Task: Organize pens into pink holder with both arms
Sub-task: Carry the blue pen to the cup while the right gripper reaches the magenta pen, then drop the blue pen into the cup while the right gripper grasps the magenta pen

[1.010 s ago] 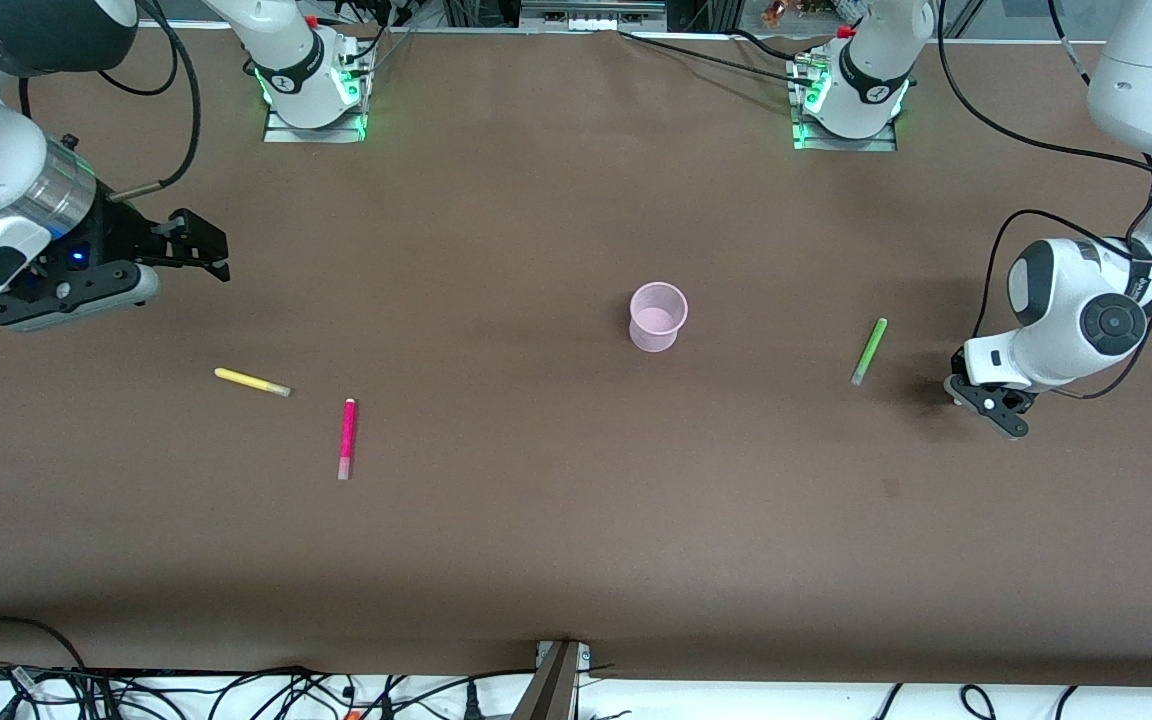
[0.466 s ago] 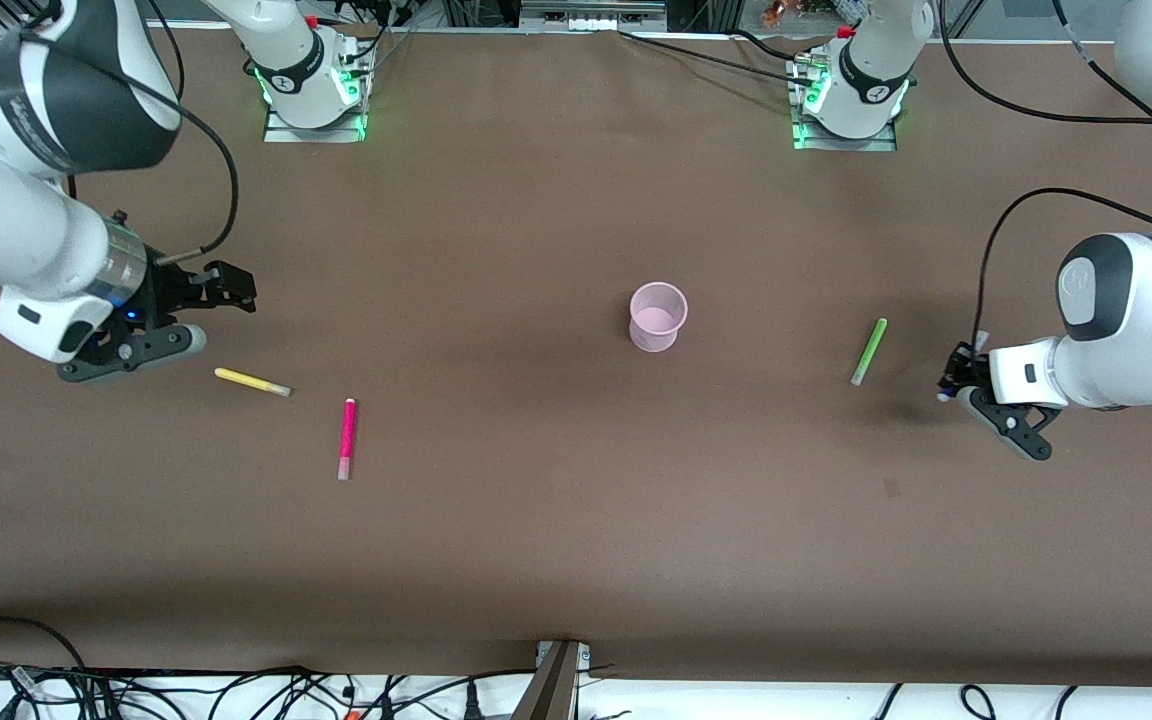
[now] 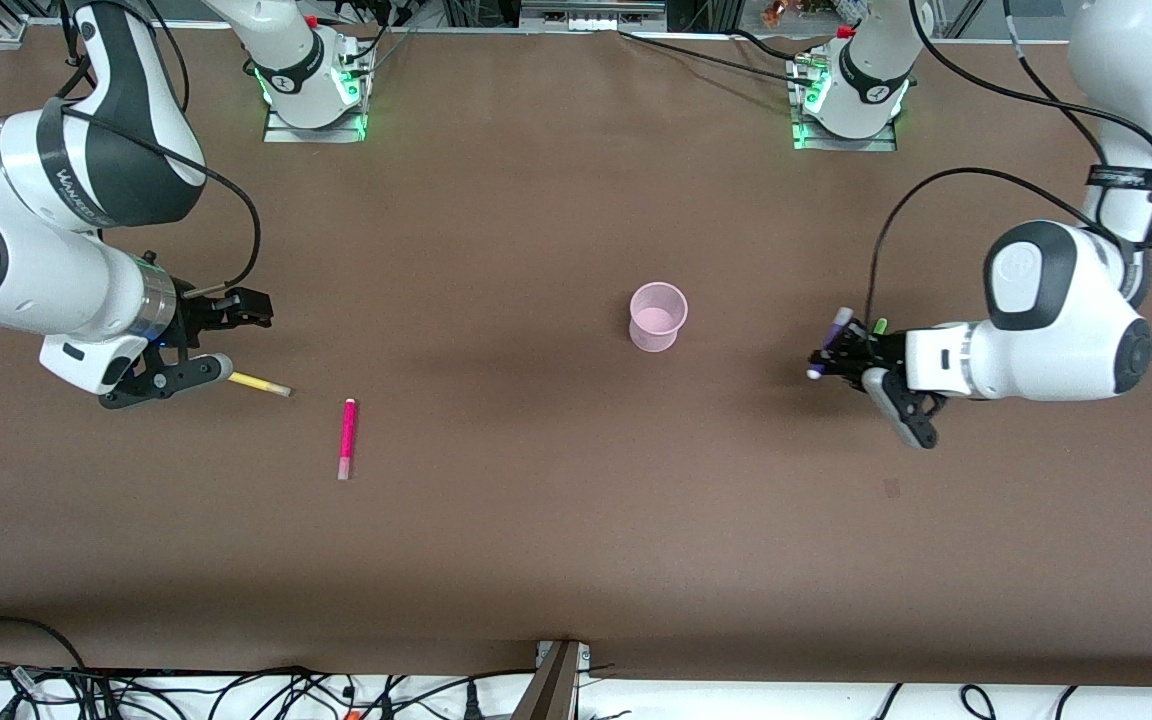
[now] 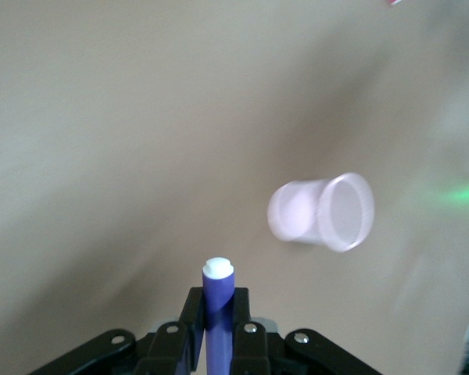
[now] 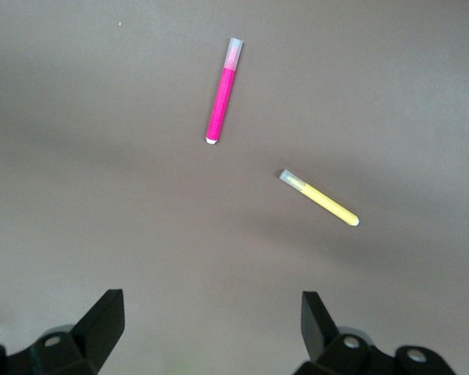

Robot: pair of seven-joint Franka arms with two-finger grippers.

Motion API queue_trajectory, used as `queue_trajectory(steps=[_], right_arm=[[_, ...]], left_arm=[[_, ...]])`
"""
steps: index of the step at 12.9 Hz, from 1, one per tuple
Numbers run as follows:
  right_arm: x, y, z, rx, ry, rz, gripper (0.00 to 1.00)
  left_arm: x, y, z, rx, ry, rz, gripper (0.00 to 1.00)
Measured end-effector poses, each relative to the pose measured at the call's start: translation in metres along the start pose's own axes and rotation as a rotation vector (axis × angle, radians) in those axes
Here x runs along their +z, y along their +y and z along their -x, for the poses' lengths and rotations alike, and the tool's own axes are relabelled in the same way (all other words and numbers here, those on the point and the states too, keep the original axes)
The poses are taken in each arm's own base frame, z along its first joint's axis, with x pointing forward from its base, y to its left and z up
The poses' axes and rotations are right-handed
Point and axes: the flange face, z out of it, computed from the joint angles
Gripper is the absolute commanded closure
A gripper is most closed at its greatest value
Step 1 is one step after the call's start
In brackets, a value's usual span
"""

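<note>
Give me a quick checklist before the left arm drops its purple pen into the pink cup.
1. Purple pen clamped in the left end effector: ok.
2. Pink holder upright, mouth open: ok.
3. Holder free of pens: ok, none visible inside.
4. Left end effector over the holder: not ok, it hangs toward the left arm's end, above the green pen.
5. Right end effector clear of the holder: ok, it is open over the yellow pen, near the magenta pen.
6. Pen's height clears the rim: cannot tell.
</note>
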Motion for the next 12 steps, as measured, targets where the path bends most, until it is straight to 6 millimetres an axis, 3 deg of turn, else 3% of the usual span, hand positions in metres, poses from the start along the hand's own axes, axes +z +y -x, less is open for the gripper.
queue_trajectory(steps=[4, 7, 10, 12], right_arm=[[0.005, 0.015, 0.000, 0.089, -0.005, 0.000, 0.00], [0.032, 0.014, -0.015, 0.212, 0.006, -0.009, 0.00], [0.096, -0.018, -0.043, 0.284, 0.023, -0.016, 0.00], [0.150, -0.034, -0.061, 0.328, 0.028, -0.026, 0.00]], left_arm=[[0.039, 0.068, -0.047, 0.143, 0.072, 0.026, 1.00], [0.082, 0.112, -0.080, 0.353, 0.188, -0.100, 1.00], [0.134, 0.134, -0.078, 0.406, 0.196, -0.144, 1.00], [0.152, 0.136, -0.067, 0.413, 0.164, -0.132, 1.00]])
